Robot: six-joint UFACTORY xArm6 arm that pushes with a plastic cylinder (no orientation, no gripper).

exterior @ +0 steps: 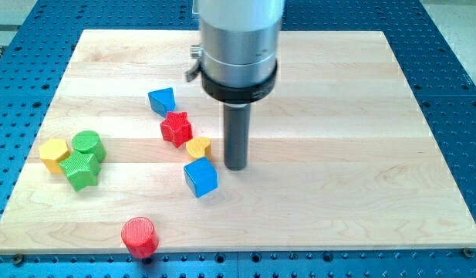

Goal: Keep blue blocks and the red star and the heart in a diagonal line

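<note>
A blue triangular block (pixel 162 101) lies left of the board's middle. A red star (pixel 176 127) sits just below and right of it. A yellow heart (pixel 198 147) touches the star's lower right. A blue cube (pixel 200 177) lies just below the heart. These run in a short slanted line down to the right. My tip (pixel 235 166) rests on the board just right of the heart and up-right of the blue cube, a small gap from both.
At the view's left sit a yellow hexagon (pixel 54 154), a green cylinder (pixel 89 144) and a green block (pixel 81 171), bunched together. A red cylinder (pixel 139 236) stands near the wooden board's (pixel 338 154) bottom edge.
</note>
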